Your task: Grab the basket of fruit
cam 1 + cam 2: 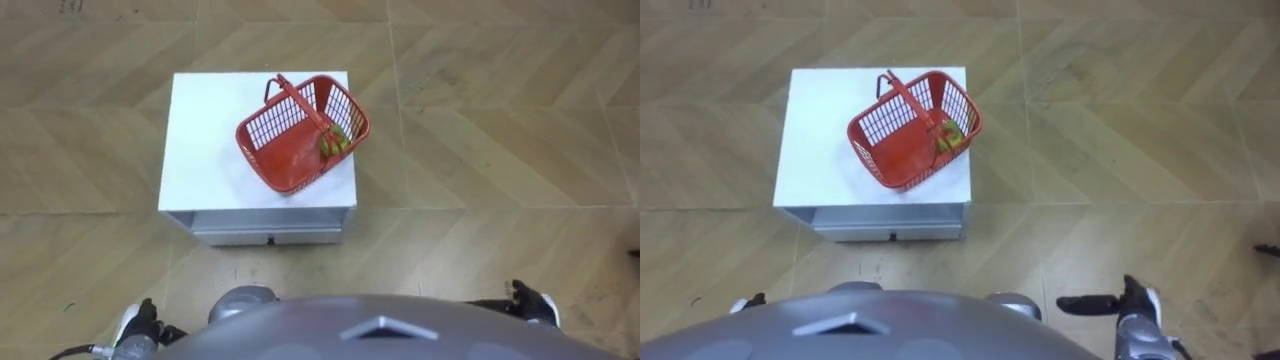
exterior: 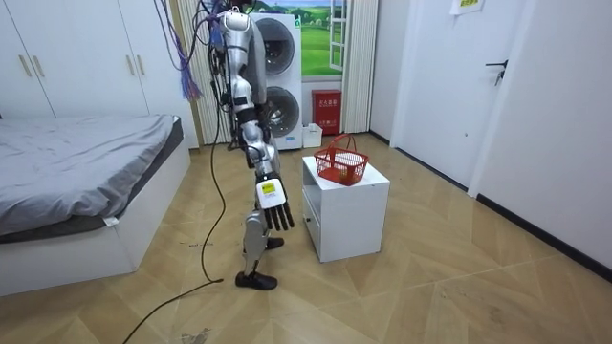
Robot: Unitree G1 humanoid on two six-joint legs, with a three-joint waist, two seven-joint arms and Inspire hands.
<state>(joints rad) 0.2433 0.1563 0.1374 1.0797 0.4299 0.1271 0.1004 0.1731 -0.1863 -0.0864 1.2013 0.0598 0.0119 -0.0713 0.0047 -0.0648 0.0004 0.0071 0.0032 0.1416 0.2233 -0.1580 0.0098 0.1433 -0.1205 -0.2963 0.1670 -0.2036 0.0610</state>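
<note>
The red fruit basket sits at the right edge of the white cabinet, handle raised. The right hand hangs with fingers straight; the left hand is open. Best to grip the handle mid-span and lift level, keeping the green fruit inside.

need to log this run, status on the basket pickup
Right hand open, low at the side; left hand low too. Fruit basket on the white cabinet, handle up, untouched. Nothing in the way.
</note>
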